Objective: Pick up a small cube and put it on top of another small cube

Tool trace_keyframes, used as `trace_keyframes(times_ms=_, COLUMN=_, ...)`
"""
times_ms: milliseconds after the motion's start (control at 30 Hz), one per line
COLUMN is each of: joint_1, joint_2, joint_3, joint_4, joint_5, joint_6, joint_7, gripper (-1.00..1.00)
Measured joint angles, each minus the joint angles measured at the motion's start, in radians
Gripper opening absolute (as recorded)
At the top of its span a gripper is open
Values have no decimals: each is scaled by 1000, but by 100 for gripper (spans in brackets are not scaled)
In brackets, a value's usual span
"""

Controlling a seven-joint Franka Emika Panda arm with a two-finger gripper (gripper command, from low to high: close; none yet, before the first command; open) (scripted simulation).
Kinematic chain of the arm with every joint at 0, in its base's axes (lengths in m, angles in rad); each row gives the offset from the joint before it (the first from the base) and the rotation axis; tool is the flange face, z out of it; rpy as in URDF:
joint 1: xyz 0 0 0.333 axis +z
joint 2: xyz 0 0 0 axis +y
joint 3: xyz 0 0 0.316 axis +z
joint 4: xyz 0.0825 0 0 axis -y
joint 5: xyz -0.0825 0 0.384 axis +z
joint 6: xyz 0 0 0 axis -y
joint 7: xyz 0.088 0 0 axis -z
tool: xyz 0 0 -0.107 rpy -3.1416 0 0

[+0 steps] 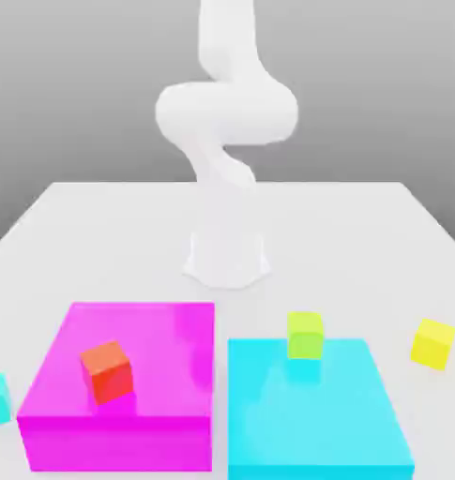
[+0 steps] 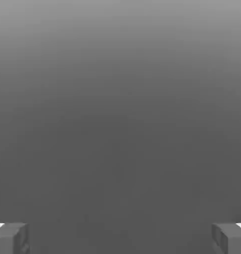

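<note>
- While perched on the magenta block, red cube untouched.
- Green cube atop cyan block.
- Hand released, fingers wide, grasping nothing.

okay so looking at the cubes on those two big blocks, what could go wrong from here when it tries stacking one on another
1. The red cube sits turned at an angle on the magenta block, so the open gripper might close on its corners and slip.
2. The green cube rests near the cyan block's back edge; a nudge could push it off.
</note>
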Motion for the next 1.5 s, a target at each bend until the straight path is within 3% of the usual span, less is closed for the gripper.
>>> trace_keyframes(times_ms=367, joint_1=164, joint_2=400, joint_3=213, joint_4=-143, joint_5=-24, joint_6=203, joint_7=-27, gripper=0)
trace_keyframes(times_ms=633, joint_1=314, joint_2=695, joint_3=352, joint_4=-245, joint_5=-107, joint_6=347, joint_7=2, gripper=0)
trace_keyframes(times_ms=800, joint_1=408, joint_2=885, joint_3=362, joint_4=-289, joint_5=-211, joint_6=442, joint_7=60, gripper=0)
trace_keyframes(times_ms=933, joint_1=516, joint_2=1031, joint_3=234, joint_4=-262, joint_5=-348, joint_6=547, joint_7=163, gripper=0)
trace_keyframes(times_ms=967, joint_1=543, joint_2=1061, joint_3=200, joint_4=-255, joint_5=-374, joint_6=571, joint_7=183, gripper=-100)
trace_keyframes(times_ms=1167, joint_1=556, joint_2=1077, joint_3=185, joint_4=-252, joint_5=-390, joint_6=583, joint_7=195, gripper=-100)
trace_keyframes(times_ms=1400, joint_1=451, joint_2=880, joint_3=330, joint_4=-288, joint_5=-170, joint_6=440, joint_7=33, gripper=-100)
trace_keyframes(times_ms=1500, joint_1=357, joint_2=851, joint_3=289, joint_4=-230, joint_5=-66, joint_6=399, joint_7=-9, gripper=-100)
